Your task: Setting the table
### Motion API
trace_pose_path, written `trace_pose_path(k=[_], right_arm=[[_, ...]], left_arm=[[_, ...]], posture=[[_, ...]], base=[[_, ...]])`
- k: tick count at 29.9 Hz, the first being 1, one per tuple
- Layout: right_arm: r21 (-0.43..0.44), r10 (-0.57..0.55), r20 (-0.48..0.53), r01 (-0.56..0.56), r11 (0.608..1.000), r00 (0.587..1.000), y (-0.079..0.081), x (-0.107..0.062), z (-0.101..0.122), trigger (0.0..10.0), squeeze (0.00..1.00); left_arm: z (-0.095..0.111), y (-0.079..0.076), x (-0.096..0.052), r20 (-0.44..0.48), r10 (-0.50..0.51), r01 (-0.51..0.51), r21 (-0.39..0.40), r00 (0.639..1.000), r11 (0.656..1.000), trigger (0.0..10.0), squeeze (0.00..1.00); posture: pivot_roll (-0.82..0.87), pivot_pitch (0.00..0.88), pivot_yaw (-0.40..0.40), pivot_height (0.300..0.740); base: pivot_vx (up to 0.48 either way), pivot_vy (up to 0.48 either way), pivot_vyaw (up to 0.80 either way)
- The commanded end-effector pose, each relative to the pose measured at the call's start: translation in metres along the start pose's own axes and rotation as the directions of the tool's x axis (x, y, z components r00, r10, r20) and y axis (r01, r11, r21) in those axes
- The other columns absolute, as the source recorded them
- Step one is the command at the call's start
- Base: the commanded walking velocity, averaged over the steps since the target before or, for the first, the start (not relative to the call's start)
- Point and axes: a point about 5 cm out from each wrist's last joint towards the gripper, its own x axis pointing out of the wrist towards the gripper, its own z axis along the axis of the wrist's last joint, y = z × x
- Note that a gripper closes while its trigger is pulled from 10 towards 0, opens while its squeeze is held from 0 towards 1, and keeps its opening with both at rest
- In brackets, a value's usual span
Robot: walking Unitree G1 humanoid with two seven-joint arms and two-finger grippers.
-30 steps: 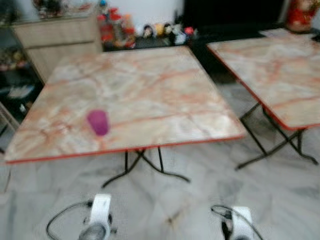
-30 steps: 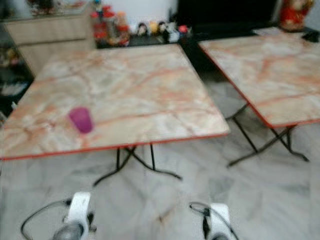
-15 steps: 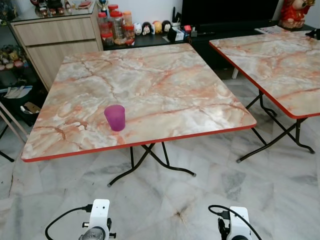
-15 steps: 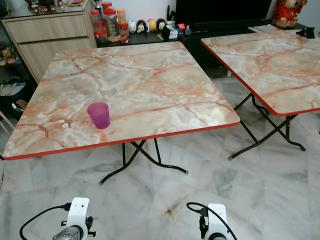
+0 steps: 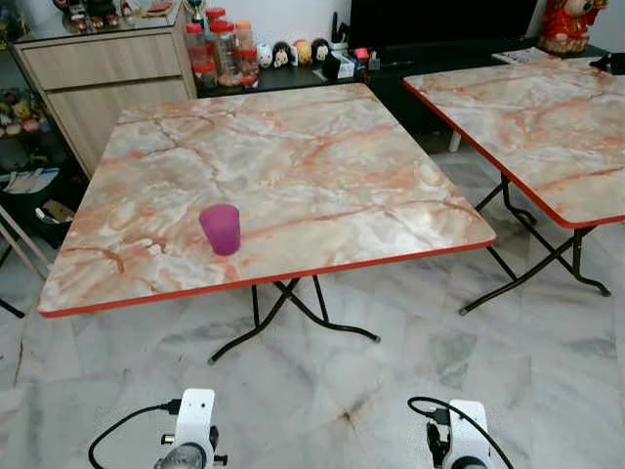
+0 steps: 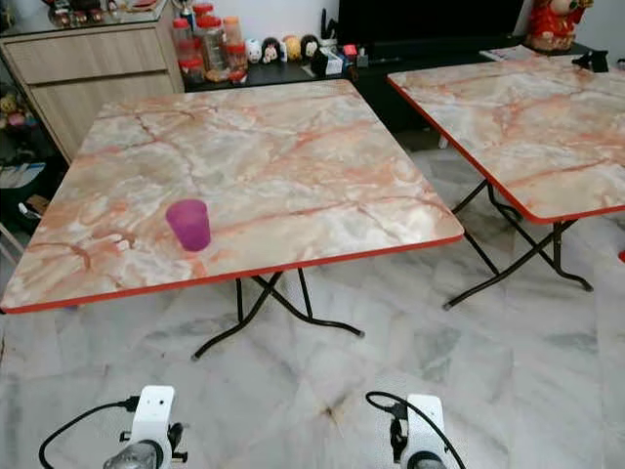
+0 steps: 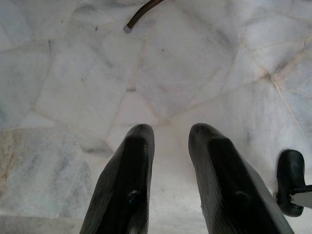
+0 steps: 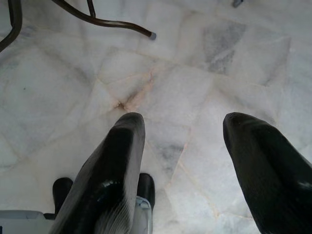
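Observation:
A translucent purple cup (image 5: 221, 229) stands upright near the front left of a square marble-pattern folding table (image 5: 322, 156) with a red edge. Both arms hang low in front of the table, well short of it, their wrists (image 5: 195, 435) (image 5: 459, 440) at the bottom of the eye views. In the left wrist view my left gripper (image 7: 168, 132) points down at the marble floor, its fingers a little apart with nothing between them. My right gripper (image 8: 185, 122) is spread wide over the floor and holds nothing.
A second matching table (image 5: 547, 127) stands to the right with a floor gap between the two. Black crossed legs (image 5: 293, 313) run under the near table. A wooden cabinet (image 5: 98, 68), jars (image 5: 220, 49) and a dark TV console (image 5: 410, 59) line the back wall.
The eye views went from blurred to sharp and shifted slightly, so the camera moved. The cup stays in its place on the table and both arms hang as before.

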Motion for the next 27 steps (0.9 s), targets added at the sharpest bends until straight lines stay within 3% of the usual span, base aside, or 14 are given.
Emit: trace_pose_path(k=[1, 5, 27], right_arm=[[-0.018, 0.004, 0.022, -0.004, 1.000, 1.000, 0.0019, 0.0013, 0.0051, 10.0, 0.00], [-0.016, 0.008, 0.021, -0.008, 1.000, 1.000, 0.0029, 0.0011, 0.0047, 10.0, 0.00], [-0.020, 0.004, 0.024, -0.003, 1.000, 1.000, 0.0013, 0.0021, 0.0072, 10.0, 0.00]], left_arm=[[-0.0026, 0.0015, -0.0006, -0.006, 0.007, -0.007, 0.002, 1.000, 1.000, 10.0, 0.00], [-0.0028, 0.0015, -0.0006, -0.008, 0.007, -0.006, 0.002, 1.000, 1.000, 10.0, 0.00], [-0.0038, -0.0004, -0.0008, -0.012, 0.002, -0.002, -0.005, 1.000, 1.000, 10.0, 0.00]], posture=[[-0.05, 0.000, 0.024, 0.725], [-0.05, 0.000, 0.025, 0.725], [-0.05, 0.000, 0.018, 0.725]], base=[[0.277, 0.000, 0.00], [0.277, 0.000, 0.62], [0.277, 0.000, 0.04]])
